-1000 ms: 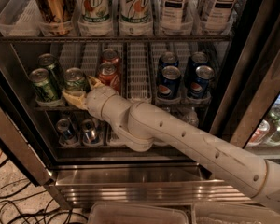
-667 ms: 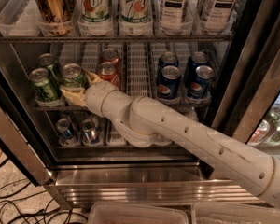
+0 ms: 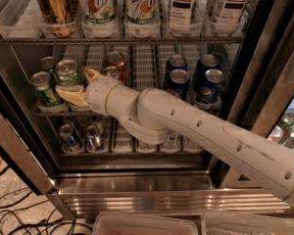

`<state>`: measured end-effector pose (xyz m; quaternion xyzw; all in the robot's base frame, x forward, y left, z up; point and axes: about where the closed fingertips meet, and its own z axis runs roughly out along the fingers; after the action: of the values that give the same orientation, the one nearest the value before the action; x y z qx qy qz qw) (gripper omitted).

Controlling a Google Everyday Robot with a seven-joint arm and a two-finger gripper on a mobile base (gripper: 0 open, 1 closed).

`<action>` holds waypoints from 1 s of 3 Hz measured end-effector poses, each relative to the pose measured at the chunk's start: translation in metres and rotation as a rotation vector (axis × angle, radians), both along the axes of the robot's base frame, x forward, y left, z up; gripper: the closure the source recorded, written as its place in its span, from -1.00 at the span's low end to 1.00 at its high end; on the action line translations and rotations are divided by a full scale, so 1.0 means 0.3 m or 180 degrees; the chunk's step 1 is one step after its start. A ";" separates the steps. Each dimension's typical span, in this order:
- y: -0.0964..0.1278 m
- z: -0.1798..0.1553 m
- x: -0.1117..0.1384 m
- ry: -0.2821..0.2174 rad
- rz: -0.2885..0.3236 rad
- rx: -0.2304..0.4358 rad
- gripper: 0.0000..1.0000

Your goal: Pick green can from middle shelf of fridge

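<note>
The fridge [image 3: 137, 187] stands open in front of me. Its middle shelf [image 3: 147, 112] holds short cans. A green can [image 3: 67, 75] with a silver top stands left of centre on it. My gripper [image 3: 79, 85] reaches in from the right and is shut on this can, with one tan finger [image 3: 71, 96] across its lower front and the other on its right side. Two more green cans [image 3: 43, 88] stand to its left, one of them behind. The can's base is hidden by the finger.
Red cans [image 3: 115, 61] sit just behind my wrist. Blue Pepsi cans [image 3: 210, 84] fill the right lanes. Tall bottles [image 3: 99, 6] stand on the rack above, and small cans [image 3: 68, 136] on the rack below. The door frame [image 3: 19, 155] angles in at left. Cables lie on the floor.
The gripper has moved left and a little up. The green can between its fingers has moved up and left with it.
</note>
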<state>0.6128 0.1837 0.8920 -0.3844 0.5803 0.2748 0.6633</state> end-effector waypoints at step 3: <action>-0.067 -0.013 -0.266 0.0557 0.0621 0.0123 1.00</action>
<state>0.5330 0.1637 0.8881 -0.4007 0.5904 0.3817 0.5875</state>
